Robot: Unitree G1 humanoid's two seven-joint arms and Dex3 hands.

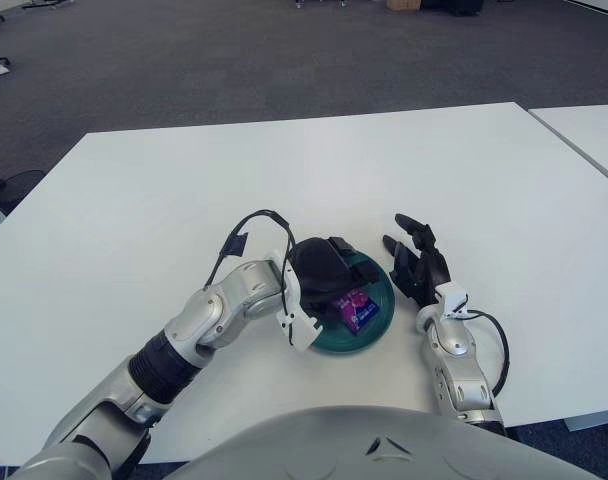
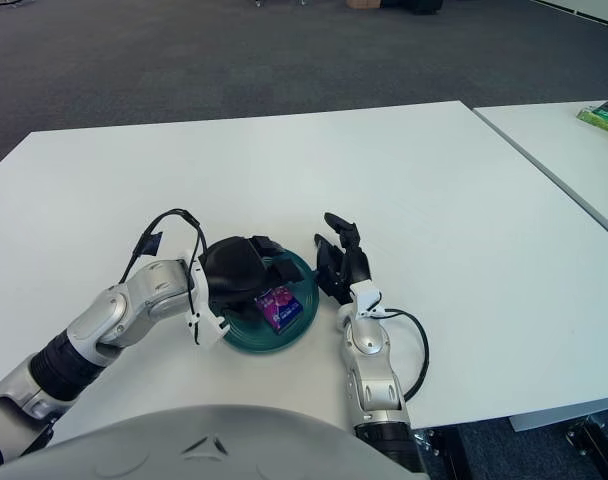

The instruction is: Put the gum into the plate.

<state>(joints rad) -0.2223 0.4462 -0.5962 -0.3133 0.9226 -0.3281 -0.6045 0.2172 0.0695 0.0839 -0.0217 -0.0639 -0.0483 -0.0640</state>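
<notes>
Your left hand (image 1: 324,268) sits over the far-left part of the round dark-green plate (image 1: 376,325), its black fingers loosened and holding nothing. Just to the near right of those fingers, the small purple gum packet (image 1: 357,308) lies flat inside the plate, partly hidden by the hand. The plate stands on the white desk (image 1: 184,190), close to its near edge. Your right hand (image 1: 416,262) shows just to the right of the plate, fingers spread and pointing away from you, grasping nothing. A black cable (image 1: 256,222) loops above your left wrist.
</notes>
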